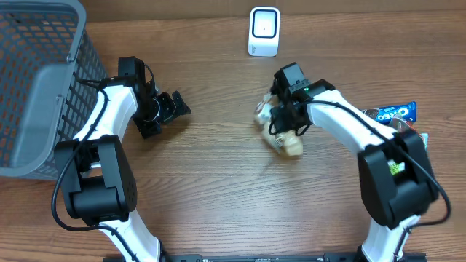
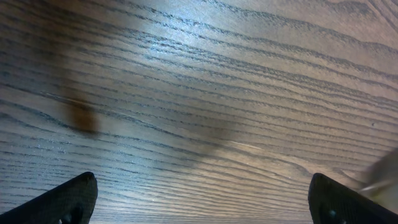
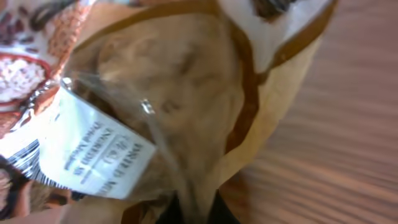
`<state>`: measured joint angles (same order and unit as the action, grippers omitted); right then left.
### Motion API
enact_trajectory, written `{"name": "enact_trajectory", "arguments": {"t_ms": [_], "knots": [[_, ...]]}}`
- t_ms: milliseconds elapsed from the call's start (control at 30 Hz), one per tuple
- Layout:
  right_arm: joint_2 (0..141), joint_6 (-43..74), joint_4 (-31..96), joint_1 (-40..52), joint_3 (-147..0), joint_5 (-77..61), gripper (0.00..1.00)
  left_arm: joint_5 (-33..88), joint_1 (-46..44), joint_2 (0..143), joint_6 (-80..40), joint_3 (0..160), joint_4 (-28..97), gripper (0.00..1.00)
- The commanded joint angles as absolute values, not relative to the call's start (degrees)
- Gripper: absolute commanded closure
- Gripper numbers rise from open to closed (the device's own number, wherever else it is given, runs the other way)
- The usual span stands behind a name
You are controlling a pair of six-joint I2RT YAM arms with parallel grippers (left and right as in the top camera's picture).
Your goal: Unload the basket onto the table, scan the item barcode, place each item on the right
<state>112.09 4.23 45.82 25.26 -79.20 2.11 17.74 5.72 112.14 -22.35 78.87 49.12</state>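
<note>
1. Item: a crinkled clear-and-tan snack pack [image 1: 291, 145] sits just to the 3 o'clock side of the table's [image 1: 218, 189] centre. In the right wrist view the pack [image 3: 174, 93] fills the frame; a white printed label [image 3: 93, 155] lies at its 8 o'clock, and dark bars that may be the barcode [image 3: 25, 163] show at the 9 o'clock edge.
2. Right gripper [image 1: 285, 120]: clenched on the pack's film, with a fold of wrapper pinched between the dark fingers [image 3: 217, 214] at 6 o'clock in the wrist view. I cannot tell whether the pack is clear of the wood.
3. Scanner: the white unit [image 1: 263, 31] stands at 11 o'clock from the pack, well apart from it, near the far edge.
4. Left gripper [image 1: 171, 108]: released, jaws spread wide over bare wood and holding nothing, at 9 o'clock from the pack.
5. Surroundings: a grey mesh basket [image 1: 44, 73] stands at the 9 to 10 o'clock edge of the table, and a blue Oreo pack [image 1: 397, 113] lies at 3 o'clock beyond the right arm.
6. Step in hand, as I judge it: the grasp is made and presenting the pack to the scanner is not yet done.
7. Next move, as I judge it: I would open the right gripper and let the pack go on the table near where it is. The thin film may slip or crumple over the bars, so a slow, flat presentation seems wise.
</note>
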Motion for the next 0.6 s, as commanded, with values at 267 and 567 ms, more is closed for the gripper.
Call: {"name": "enact_trajectory", "arguments": {"t_ms": [267, 567], "knots": [[108.14, 10.48, 52.23, 40.84, -81.03, 69.87, 0.85, 17.41, 5.61, 112.16, -22.26, 79.70, 49.01, 0.01], [108.09, 13.17, 60.40, 57.60, -81.08, 67.66, 0.00, 17.41, 5.61, 112.16, -22.26, 79.70, 49.01, 0.00]]}}
